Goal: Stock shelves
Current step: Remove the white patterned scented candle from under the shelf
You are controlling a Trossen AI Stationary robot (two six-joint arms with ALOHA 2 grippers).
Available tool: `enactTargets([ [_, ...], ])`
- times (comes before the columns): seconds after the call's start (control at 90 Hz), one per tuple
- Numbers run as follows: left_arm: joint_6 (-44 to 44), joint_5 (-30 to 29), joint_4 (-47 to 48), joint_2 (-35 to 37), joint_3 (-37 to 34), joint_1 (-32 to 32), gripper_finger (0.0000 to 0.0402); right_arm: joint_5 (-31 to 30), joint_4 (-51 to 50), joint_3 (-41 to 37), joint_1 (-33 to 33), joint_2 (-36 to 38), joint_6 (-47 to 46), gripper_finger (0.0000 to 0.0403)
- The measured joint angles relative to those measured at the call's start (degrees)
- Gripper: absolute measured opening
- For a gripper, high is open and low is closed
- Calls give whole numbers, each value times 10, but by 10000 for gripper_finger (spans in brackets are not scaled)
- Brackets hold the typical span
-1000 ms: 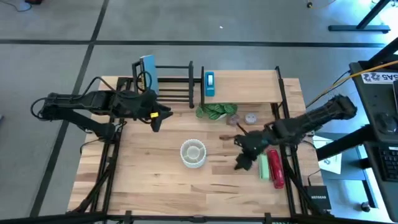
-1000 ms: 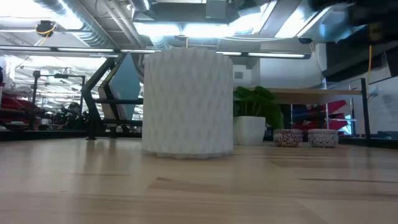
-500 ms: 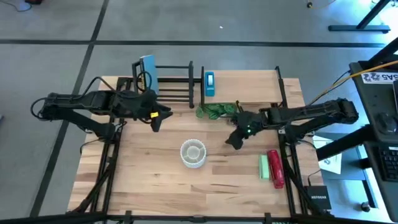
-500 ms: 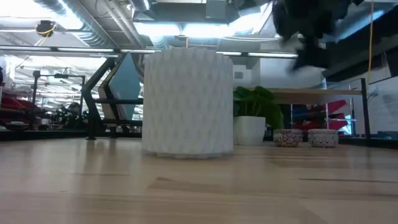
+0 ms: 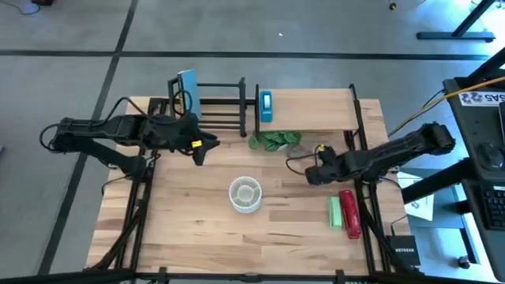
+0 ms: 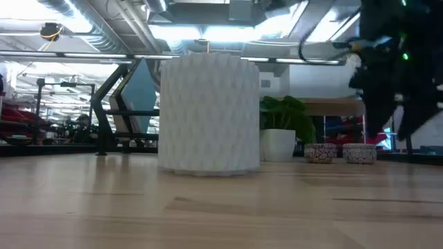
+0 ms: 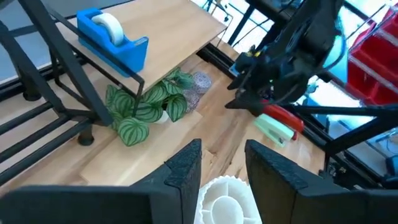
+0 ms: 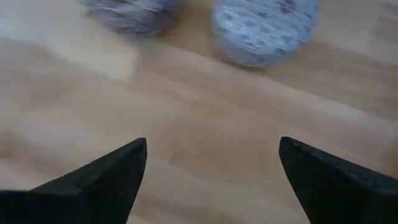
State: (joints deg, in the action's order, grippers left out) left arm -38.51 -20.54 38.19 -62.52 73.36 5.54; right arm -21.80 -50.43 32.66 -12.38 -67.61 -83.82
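Very little here can be read. In the high view a white sign (image 5: 480, 97) lying on the dark desk to my right, beyond my surface, carries large dark letters that look like "SAS", but I cannot be sure of them. A small black box (image 5: 403, 254) near the front right corner of my surface bears a short pale word, too small for me to make out. I can read no other lettering or numbers.
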Motion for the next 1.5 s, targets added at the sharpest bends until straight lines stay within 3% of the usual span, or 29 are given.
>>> enactTargets([
  [0.378,-39,-2,-3,-4,0,0,107,-99,54,-70,0,1,-46,365],
  [0.678,-61,-13,-5,-14,0,0,107,-124,114,-92,25,19,-9,365],
  [0.989,-64,-13,-13,-22,0,0,107,-95,172,-92,130,19,168,361],
  [1.244,-65,-13,-17,-24,0,0,107,-30,191,-92,218,19,258,299],
  [1.5,-65,-13,-17,-24,0,0,107,16,176,-78,233,19,284,202],
])
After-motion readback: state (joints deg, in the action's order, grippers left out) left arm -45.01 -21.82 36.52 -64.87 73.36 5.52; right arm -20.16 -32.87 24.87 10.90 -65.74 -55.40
